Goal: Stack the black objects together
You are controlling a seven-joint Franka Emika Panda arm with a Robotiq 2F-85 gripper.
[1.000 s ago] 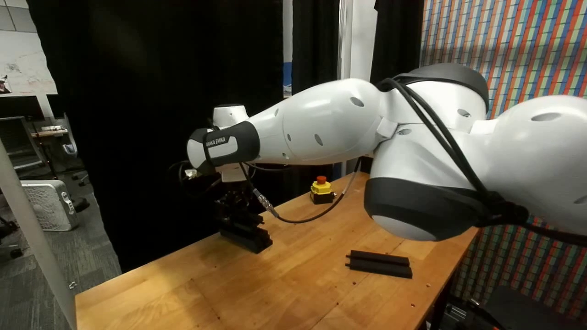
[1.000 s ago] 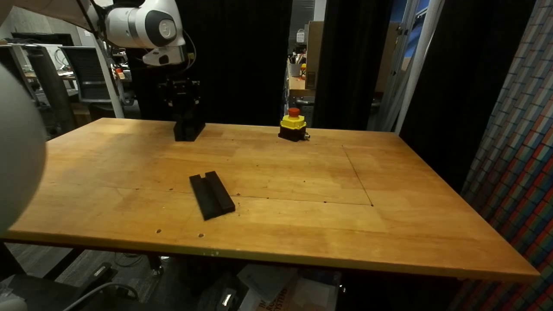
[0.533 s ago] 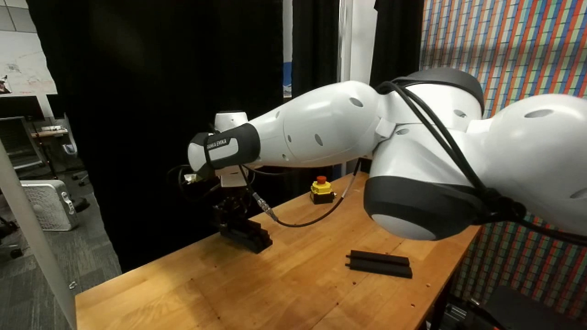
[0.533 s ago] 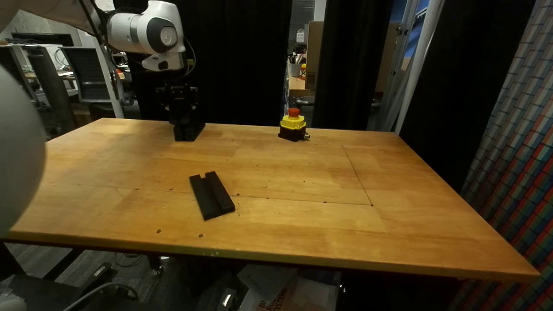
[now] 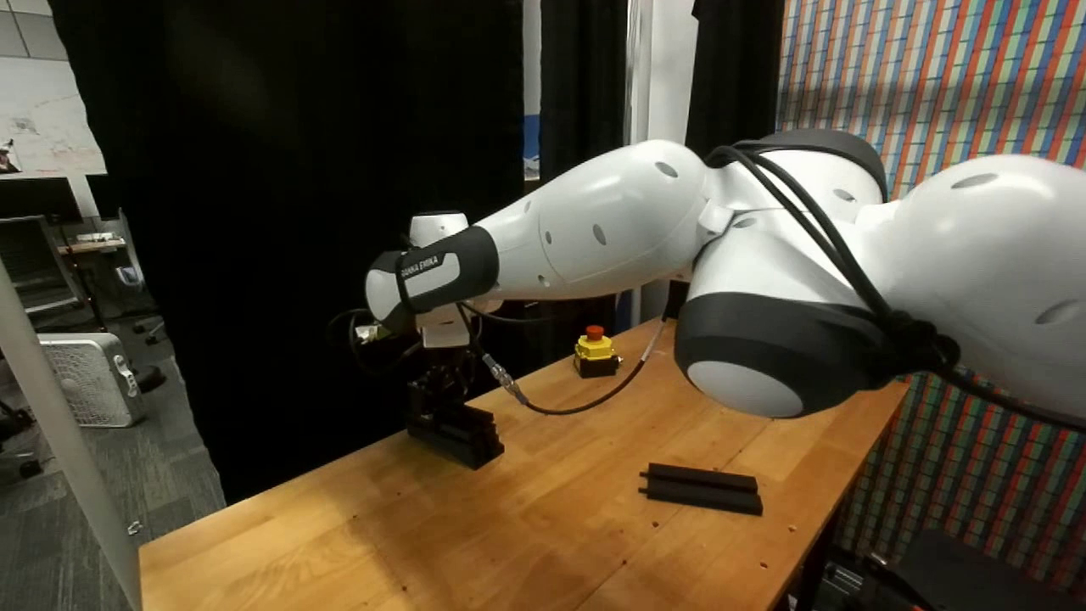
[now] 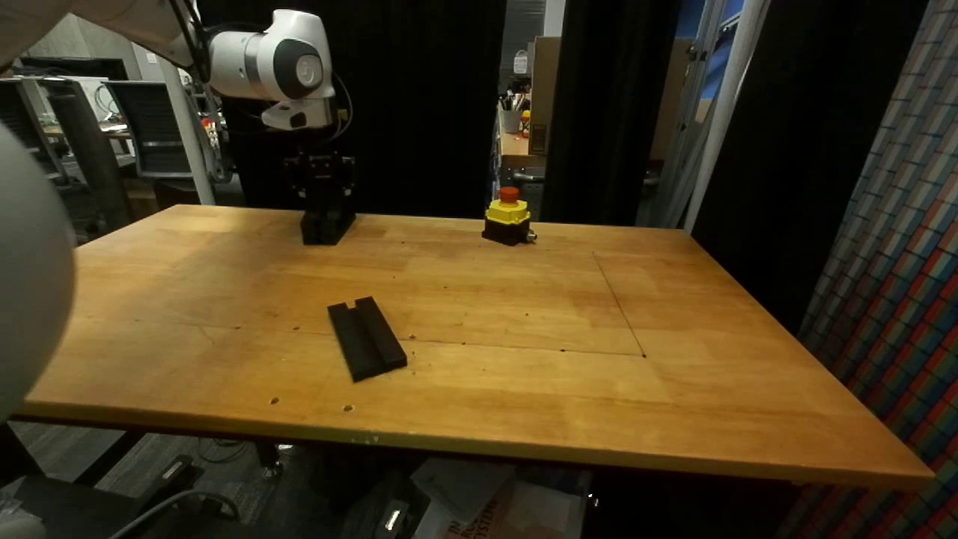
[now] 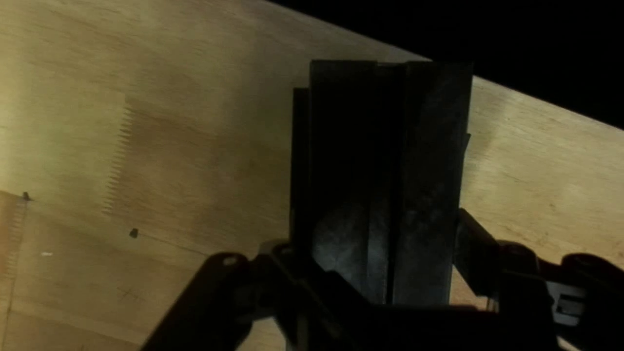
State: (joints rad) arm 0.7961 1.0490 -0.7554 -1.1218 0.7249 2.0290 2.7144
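My gripper (image 7: 385,258) points down at the table's far edge, shut on a dark, grooved black object (image 7: 431,146), a finger against each long side. Directly below lies another black object (image 7: 300,165), its left edge peeking out because the two are slightly offset. In both exterior views the held piece and the lower black block (image 5: 475,454) (image 6: 320,232) merge into one dark shape; whether they touch I cannot tell. A further grooved black object (image 5: 702,490) (image 6: 367,340), like two bars side by side, lies flat on the table, away from the gripper.
A yellow and black emergency stop with a red button (image 5: 596,350) (image 6: 508,213) stands on the wooden table (image 6: 524,404). Black curtain (image 5: 297,212) hangs just behind the far edge. A cable (image 5: 585,407) loops from the arm close above the tabletop.
The gripper has come down with the held black object onto or just above the lower one, then shifted slightly sideways, rightward in both exterior views. The separate black object has stayed put.
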